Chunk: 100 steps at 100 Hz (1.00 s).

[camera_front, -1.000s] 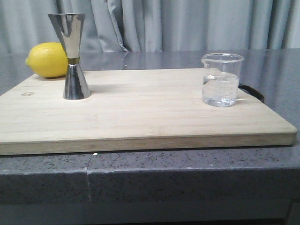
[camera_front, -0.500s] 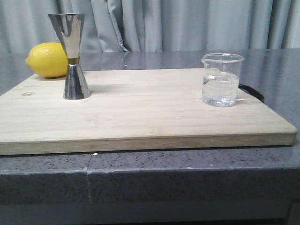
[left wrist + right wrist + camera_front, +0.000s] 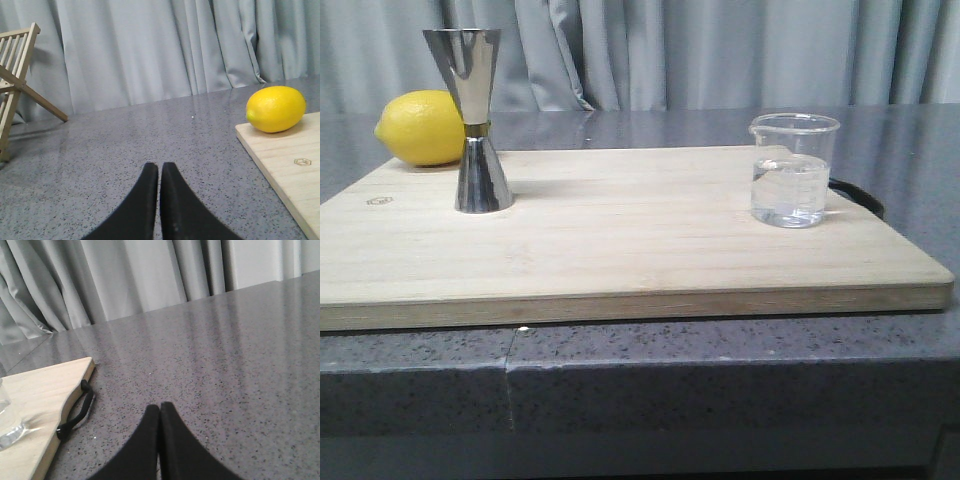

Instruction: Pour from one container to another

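Observation:
The clear glass beaker, about half full of clear liquid, stands at the right end of the wooden cutting board. Its edge also shows in the right wrist view as the beaker. The steel hourglass jigger with a gold waist stands upright at the board's left end. Neither arm shows in the front view. My left gripper is shut and empty over the grey counter, off the board's left side. My right gripper is shut and empty over the counter, off the board's right side.
A yellow lemon lies at the board's back left corner, just behind the jigger. A black strap handle hangs from the board's right end. A wooden rack stands further left on the counter. Grey curtains close the back.

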Each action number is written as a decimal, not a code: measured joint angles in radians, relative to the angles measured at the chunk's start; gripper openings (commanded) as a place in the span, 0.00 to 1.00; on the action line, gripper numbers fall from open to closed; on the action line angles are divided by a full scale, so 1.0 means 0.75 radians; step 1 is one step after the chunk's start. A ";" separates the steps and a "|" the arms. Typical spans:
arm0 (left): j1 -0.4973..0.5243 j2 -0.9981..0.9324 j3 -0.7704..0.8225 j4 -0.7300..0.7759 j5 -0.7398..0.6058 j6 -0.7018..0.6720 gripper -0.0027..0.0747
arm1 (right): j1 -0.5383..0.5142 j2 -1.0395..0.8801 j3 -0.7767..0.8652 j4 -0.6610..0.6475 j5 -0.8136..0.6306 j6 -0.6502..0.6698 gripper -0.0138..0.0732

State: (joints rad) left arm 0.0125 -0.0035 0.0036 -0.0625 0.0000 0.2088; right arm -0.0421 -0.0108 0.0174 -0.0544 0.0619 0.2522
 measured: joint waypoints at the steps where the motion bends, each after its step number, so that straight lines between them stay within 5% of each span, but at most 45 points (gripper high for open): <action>1: 0.000 0.000 0.000 0.000 0.000 0.000 0.01 | 0.000 0.000 0.000 0.000 0.000 0.000 0.08; 48: 0.000 0.000 0.000 -0.080 -0.009 0.000 0.01 | 0.000 0.000 0.000 0.006 -0.033 0.000 0.08; 77: 0.000 0.000 0.000 -0.634 -0.135 0.000 0.01 | 0.000 0.000 0.000 0.285 -0.083 0.000 0.08; 100: 0.000 0.000 -0.040 -0.990 -0.028 -0.003 0.01 | 0.000 0.049 -0.267 0.386 0.339 -0.007 0.08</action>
State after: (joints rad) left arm 0.0125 -0.0035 -0.0264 -0.8053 -0.0212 0.2064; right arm -0.0421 0.0257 -0.1828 0.2352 0.3165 0.2469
